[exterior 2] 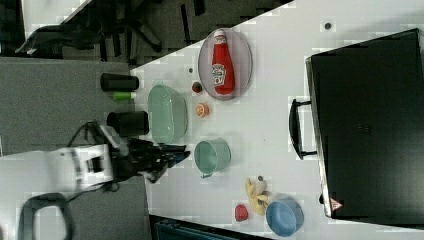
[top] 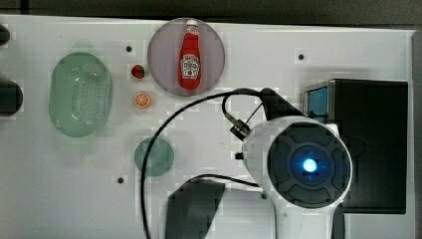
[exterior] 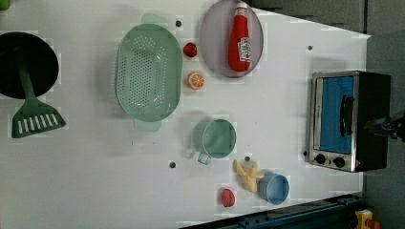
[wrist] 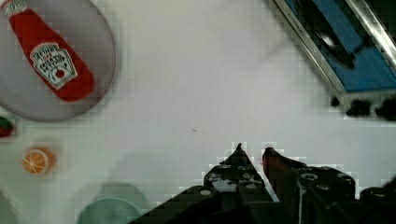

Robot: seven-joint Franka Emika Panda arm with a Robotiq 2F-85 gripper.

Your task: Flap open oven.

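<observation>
The gripper [wrist: 252, 151], its 2 fingertips nearly together and gripping nothing, hangs above bare white table [wrist: 196, 84], away from the oven [exterior: 346, 121], which stands at the left view's right edge, its blue glass door seemingly closed.

One oven [exterior: 348, 121]; one ketchup bottle [exterior: 240, 42]; two cups [exterior: 217, 138]; one colander [exterior: 149, 72]
</observation>
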